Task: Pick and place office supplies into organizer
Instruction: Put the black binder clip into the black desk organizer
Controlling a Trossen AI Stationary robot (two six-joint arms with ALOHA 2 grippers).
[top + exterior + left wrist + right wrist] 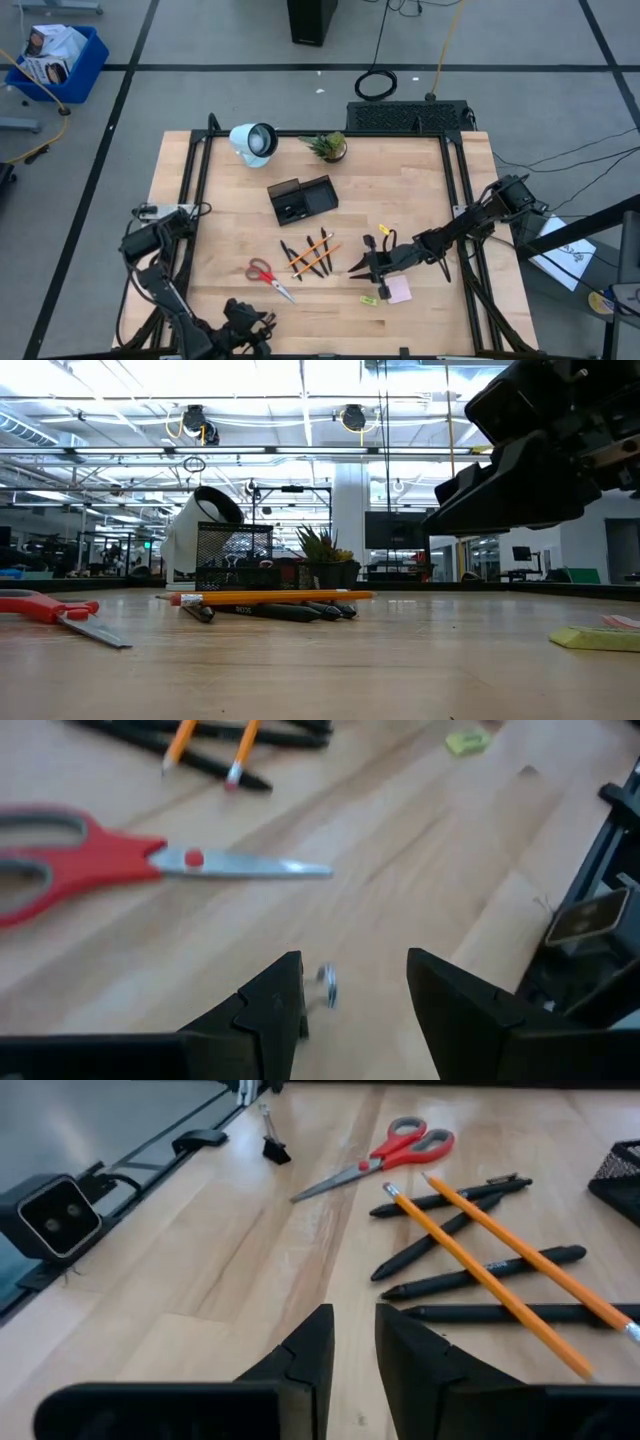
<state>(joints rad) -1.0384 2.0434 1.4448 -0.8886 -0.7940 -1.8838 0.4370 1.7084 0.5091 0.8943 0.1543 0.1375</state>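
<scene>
wood table (420, 170) — lamp (254, 142), plant (328, 147) | right claw (358, 270) released by pens (310, 255) | left claw (262, 322) released

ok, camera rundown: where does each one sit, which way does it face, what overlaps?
High: overhead, straight down on the table; both arms show.
Low: table height, level across to the room; one arm overhead.
Left wrist: near edge, facing the scissors; left tool open.
Right wrist: facing the pencils; right tool slightly open.
Shared: all four show scissors and pencils.
</scene>
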